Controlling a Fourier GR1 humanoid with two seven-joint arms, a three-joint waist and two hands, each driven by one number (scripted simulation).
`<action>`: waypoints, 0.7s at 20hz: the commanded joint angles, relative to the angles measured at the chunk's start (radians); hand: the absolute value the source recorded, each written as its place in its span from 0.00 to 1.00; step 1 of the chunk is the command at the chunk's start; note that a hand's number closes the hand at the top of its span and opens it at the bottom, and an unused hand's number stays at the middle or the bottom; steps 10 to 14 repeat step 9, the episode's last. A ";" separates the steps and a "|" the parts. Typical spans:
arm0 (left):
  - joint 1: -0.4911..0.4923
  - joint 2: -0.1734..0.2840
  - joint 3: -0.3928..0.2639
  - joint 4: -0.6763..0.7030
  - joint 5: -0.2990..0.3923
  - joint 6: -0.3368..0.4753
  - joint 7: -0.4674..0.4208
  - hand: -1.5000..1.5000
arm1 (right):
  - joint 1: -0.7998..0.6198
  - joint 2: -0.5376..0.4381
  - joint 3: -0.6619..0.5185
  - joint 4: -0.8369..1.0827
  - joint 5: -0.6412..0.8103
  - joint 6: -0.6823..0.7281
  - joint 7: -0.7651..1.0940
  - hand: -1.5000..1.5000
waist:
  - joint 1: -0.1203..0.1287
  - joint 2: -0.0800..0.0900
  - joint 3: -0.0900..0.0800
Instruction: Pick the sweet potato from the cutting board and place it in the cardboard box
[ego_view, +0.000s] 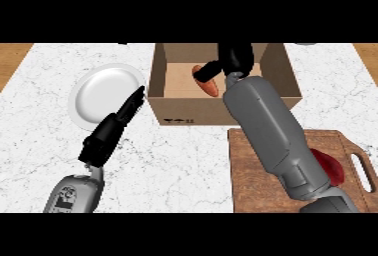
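Two grey forearms — smooth, rounded, boxy shells — each end in a black hand; the left hand (111, 131) has long slim black fingers (135, 100). The right hand (233, 59) is black too; the left forearm's casing carries small dark markings — unreadable.

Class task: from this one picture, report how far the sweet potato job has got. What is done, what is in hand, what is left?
Done: the sweet potato is off the cutting board and inside the box. In hand: the right hand reaches into the box, its fingers curled round the sweet potato. Left: letting go and pulling the arm out. The left hand is open over the counter beside the plate. A red item lies on the board.
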 joint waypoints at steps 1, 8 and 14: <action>-0.003 0.000 -0.003 0.018 0.005 -0.015 -0.024 0.50 | 0.031 0.005 -0.049 -0.022 -0.123 -0.160 -0.108 0.00 | 0.005 0.002 0.000; 0.034 0.025 0.035 -0.007 0.032 -0.026 -0.017 0.50 | 0.101 -0.007 -0.257 -0.139 -0.345 -0.215 -0.345 0.00 | -0.013 -0.003 0.001; -0.014 -0.009 0.017 -0.007 0.010 0.008 0.029 0.50 | 0.079 -0.030 -0.273 -0.170 -0.373 -0.173 -0.328 0.00 | -0.024 -0.006 0.001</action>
